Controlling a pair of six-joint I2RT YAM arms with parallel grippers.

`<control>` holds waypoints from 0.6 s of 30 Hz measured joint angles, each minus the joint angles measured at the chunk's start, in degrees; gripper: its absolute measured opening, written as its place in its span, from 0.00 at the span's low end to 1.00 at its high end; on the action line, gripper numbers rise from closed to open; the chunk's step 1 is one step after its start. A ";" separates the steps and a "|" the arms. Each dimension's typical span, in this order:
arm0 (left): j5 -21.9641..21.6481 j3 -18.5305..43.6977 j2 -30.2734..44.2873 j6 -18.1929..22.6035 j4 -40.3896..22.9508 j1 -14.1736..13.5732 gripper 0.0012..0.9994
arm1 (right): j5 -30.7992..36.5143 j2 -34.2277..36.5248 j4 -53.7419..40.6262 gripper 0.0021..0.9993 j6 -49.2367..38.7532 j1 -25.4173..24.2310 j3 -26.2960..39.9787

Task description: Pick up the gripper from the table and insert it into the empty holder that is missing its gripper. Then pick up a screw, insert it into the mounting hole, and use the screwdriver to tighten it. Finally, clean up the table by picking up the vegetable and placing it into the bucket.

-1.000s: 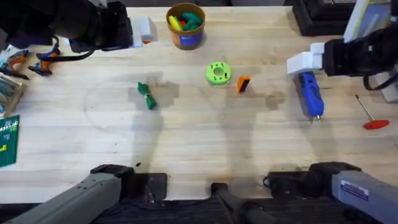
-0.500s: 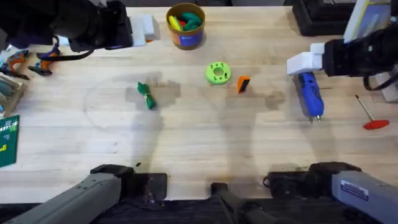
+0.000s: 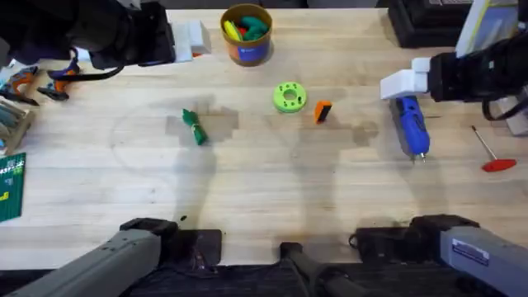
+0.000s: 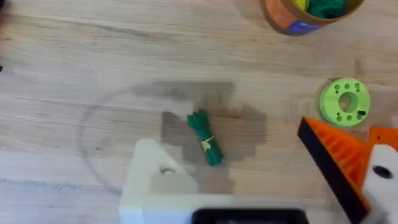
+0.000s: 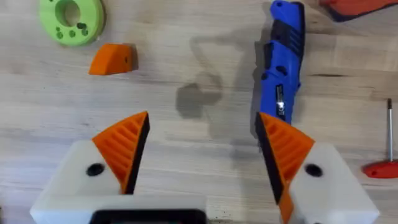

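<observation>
One gripper (image 3: 322, 111), one screwdriver (image 3: 411, 126), one vegetable (image 3: 195, 128).

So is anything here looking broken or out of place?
Yes. The left gripper has one orange-tipped finger, but its other white holder is bare. The missing tip, a small orange wedge, lies loose on the table beside the lime-green disc. The right gripper has both orange tips.
</observation>
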 joint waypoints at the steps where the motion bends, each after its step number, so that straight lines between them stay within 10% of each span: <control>1: 0.00 0.00 0.02 0.00 0.00 0.00 0.99 | 0.00 0.00 0.00 0.98 0.00 0.00 0.00; 18: -0.02 0.00 0.02 0.00 -7.30 0.00 0.99 | 0.00 0.00 0.00 0.98 0.00 0.00 0.00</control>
